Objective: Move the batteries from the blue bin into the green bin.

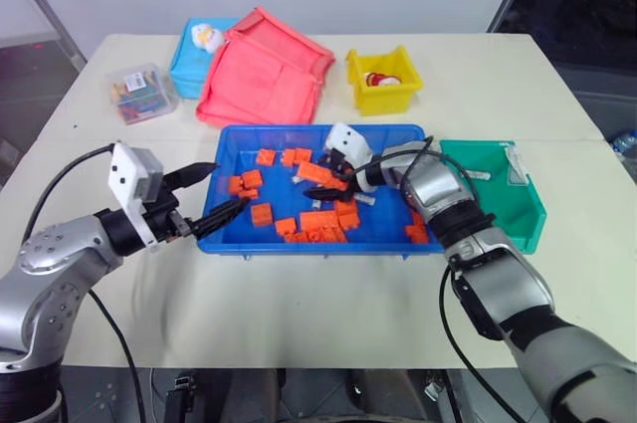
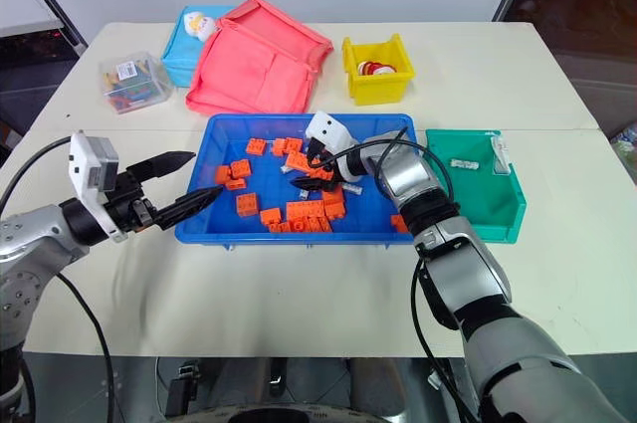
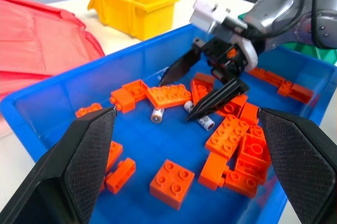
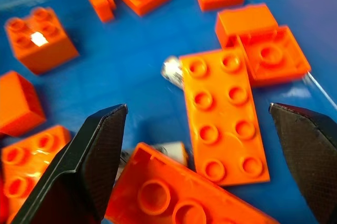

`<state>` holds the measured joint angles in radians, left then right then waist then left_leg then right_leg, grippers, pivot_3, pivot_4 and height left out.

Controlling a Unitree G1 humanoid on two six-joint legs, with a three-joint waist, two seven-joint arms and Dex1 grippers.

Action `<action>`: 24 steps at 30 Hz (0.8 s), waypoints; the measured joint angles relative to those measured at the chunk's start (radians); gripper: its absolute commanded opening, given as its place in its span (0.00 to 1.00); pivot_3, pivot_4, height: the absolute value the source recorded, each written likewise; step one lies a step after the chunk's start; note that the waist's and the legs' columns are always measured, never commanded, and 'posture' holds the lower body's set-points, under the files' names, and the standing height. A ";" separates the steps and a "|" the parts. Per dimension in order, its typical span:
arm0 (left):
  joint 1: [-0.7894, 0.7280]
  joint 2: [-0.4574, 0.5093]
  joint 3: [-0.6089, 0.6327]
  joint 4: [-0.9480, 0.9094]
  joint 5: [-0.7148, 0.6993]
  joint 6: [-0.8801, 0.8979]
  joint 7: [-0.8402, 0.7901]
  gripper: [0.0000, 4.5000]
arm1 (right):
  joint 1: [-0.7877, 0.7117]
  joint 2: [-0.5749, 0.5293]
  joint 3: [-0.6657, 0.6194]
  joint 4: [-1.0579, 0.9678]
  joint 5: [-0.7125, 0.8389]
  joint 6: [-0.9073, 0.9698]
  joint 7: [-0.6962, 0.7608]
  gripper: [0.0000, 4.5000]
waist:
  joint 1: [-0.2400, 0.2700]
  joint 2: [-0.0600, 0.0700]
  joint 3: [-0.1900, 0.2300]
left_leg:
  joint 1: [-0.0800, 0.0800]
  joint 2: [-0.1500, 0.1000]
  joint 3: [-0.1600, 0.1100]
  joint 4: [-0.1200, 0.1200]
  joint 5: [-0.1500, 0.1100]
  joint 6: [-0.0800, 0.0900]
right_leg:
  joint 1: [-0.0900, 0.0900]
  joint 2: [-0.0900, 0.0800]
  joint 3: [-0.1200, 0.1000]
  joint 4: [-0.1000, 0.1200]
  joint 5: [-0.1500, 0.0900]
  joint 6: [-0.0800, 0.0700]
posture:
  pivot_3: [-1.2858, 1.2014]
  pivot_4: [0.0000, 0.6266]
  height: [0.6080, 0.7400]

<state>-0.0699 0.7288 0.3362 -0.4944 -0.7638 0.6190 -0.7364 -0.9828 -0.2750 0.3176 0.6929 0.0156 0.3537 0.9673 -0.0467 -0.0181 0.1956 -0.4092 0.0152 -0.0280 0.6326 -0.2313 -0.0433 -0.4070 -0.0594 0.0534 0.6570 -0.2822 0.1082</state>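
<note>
from the head, the glossy blue bin (image 1: 224, 234) holds studded orange bricks (image 1: 318, 224), and one silver battery (image 2: 464, 162) already lies in the green bin (image 2: 503, 224) to its right. the left wrist view shows two small cylindrical batteries (image 3: 201, 120) under the right gripper (image 3: 202, 89), its tapered fingers spread and empty, while the left gripper (image 1: 217, 194) hangs parted at the bin's left rim. the right wrist view shows a battery (image 4: 169, 69) tucked against a flat brick.

The blue bin (image 3: 63, 103) is smooth, glossy plastic, its floor catching soft glare beneath the right gripper (image 3: 202, 91). The orange bricks (image 4: 224, 113) between that gripper's fingers are shiny moulded plastic with studded tops. The batteries (image 3: 201, 120) just by its tips look silvery and sleek — metal-like. The gripper's fingers (image 4: 89, 161) are matt black, finely textured. The green bin (image 2: 468, 189) is smooth plastic; the worktop (image 1: 299, 304) — pale, matt.
</note>
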 measured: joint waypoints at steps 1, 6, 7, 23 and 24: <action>0.001 -0.001 0.000 0.000 0.000 -0.001 0.001 1.00 | -0.006 0.002 0.000 0.008 -0.003 -0.003 0.000 0.56 | 0.000 0.000 0.000 | 0.000 0.000 0.000 0.000 0.000 0.000 | 0.000 0.000 0.000 0.000 0.000 0.000 | 0.52 0.24 1.00; 0.017 -0.001 0.001 0.000 0.001 -0.015 0.011 1.00 | -0.026 0.019 -0.008 0.038 -0.017 -0.020 -0.006 0.24 | 0.001 0.000 0.000 | 0.000 0.000 0.000 0.000 0.000 0.000 | 0.000 0.000 0.000 0.000 0.000 0.000 | 0.52 0.24 1.00; 0.018 -0.001 0.001 0.000 0.001 -0.016 0.012 1.00 | -0.027 0.020 -0.009 0.039 -0.018 -0.020 -0.008 0.24 | 0.001 0.000 0.000 | 0.000 0.000 0.000 0.000 0.000 0.000 | 0.000 0.000 0.000 0.000 0.000 0.000 | 0.52 0.24 1.00; 0.014 -0.001 -0.001 0.009 0.011 -0.025 0.010 1.00 | -0.114 -0.089 -0.127 -0.167 0.047 0.148 0.043 0.24 | 0.004 0.000 0.000 | 0.000 0.000 0.000 0.000 0.000 0.000 | 0.000 0.000 0.000 0.000 0.000 0.000 | 0.52 0.24 1.00; 0.011 -0.002 -0.002 0.013 0.011 -0.027 0.009 1.00 | -0.098 -0.108 -0.127 -0.210 0.048 0.165 0.054 0.24 | 0.004 0.000 0.000 | 0.000 0.000 0.000 0.000 0.000 0.000 | 0.000 0.000 0.000 -0.001 0.000 0.000 | 0.52 0.24 1.00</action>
<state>-0.0588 0.7271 0.3347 -0.4816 -0.7527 0.5923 -0.7274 -1.0811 -0.3832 0.1904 0.4830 0.0639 0.5190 1.0211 -0.0425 -0.0181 0.1956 -0.4094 0.0151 -0.0283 0.6322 -0.2313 -0.0433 -0.4067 -0.0598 0.0531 0.6565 -0.2823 0.1081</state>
